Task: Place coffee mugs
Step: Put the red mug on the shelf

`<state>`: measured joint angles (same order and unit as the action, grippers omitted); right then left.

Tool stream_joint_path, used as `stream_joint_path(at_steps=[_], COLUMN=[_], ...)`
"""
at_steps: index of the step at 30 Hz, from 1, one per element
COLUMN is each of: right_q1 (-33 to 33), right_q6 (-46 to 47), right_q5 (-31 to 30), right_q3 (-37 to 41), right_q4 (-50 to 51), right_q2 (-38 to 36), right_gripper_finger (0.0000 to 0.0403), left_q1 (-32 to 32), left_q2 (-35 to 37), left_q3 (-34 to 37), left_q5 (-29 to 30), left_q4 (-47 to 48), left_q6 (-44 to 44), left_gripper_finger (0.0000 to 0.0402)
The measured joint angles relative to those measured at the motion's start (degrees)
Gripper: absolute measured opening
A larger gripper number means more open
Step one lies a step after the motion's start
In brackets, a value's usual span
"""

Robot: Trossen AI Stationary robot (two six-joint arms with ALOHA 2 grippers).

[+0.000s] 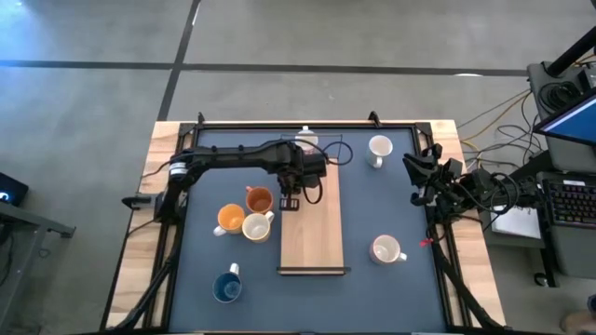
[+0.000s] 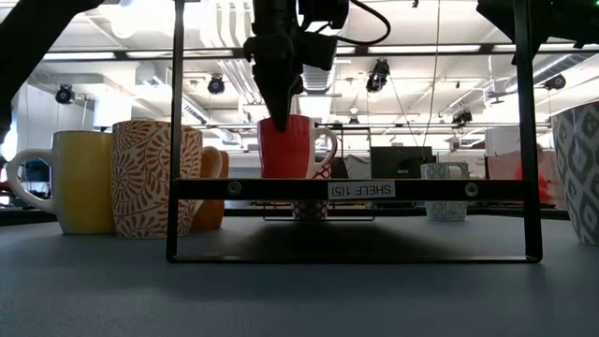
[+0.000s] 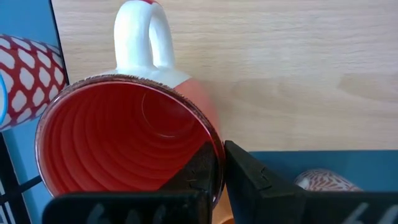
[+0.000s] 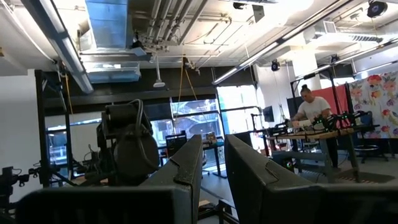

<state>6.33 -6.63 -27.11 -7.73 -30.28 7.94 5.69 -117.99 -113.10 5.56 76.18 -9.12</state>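
A red coffee mug (image 3: pixel 118 143) with a white handle (image 3: pixel 143 37) stands upright over the far end of a wooden shelf board (image 1: pixel 312 233). My left gripper (image 3: pixel 219 177) comes down on it from above and is shut on its rim. In the low view the shelf's front bar (image 2: pixel 356 189) hides the base of the red mug (image 2: pixel 285 145). Two orange mugs (image 1: pixel 259 198) (image 1: pixel 230 219) and a cream one (image 1: pixel 256 226) stand left of the board, and a blue one (image 1: pixel 226 287) nearer the front. My right gripper (image 4: pixel 214 180) waits at the table's right edge, nearly shut, pointing up into the room. My left gripper pinches the red mug's wall at the rim (image 3: pixel 217 163), about a quarter turn round from the handle. One finger (image 3: pixel 189 177) is inside the mug and the other (image 3: pixel 252 177) outside. The fingers point down from above. The mug is upright; whether its base rests on the board, I cannot tell.
White mugs stand at the far right (image 1: pixel 379 147), the near right (image 1: pixel 385 248) and the table's far edge (image 1: pixel 305 140). A red-and-white patterned mug (image 3: pixel 25 74) stands close beside the red one. The near part of the board is bare wood.
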Motion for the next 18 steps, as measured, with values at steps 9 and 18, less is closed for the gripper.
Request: stream_joint_path(at_steps=[9,18], right_q1=[0.0,0.0], right_q6=[0.0,0.0], right_q5=[0.0,0.0], right_q3=[0.0,0.0], right_q4=[0.0,0.0], right_q2=[0.0,0.0], right_gripper_finger=[0.0059,0.0059], left_q1=[0.1,0.0], left_q2=[0.0,0.0], left_q3=[0.1,-4.2], left_q5=[0.3,0.3], left_q4=[0.0,3.9], left_q6=[0.2,0.3], left_gripper_finger=[0.0050,0.0089])
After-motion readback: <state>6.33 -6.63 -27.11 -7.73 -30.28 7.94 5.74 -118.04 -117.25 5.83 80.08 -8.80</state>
